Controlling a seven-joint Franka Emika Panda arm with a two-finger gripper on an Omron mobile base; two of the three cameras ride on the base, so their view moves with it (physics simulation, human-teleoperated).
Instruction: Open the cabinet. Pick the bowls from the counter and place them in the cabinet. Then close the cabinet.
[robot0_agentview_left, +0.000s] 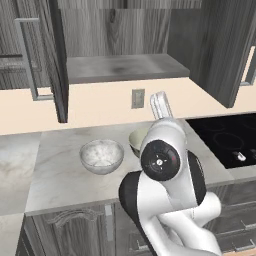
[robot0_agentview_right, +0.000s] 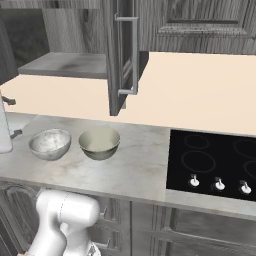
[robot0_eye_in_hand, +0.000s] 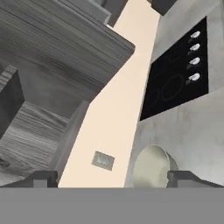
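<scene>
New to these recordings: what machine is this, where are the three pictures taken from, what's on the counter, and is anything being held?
It is a rendered kitchen with a white robot arm on a driving base. Two cameras ride on the base, behind the arm to its left and right; the third sits on the hand and looks along the gripper. The cabinet overhead stands open, its shelf bare. On the counter rest a marble-look bowl and a cream bowl, side by side, left of the black cooktop. The gripper is open and holds nothing; the cream bowl lies just ahead of it.
</scene>
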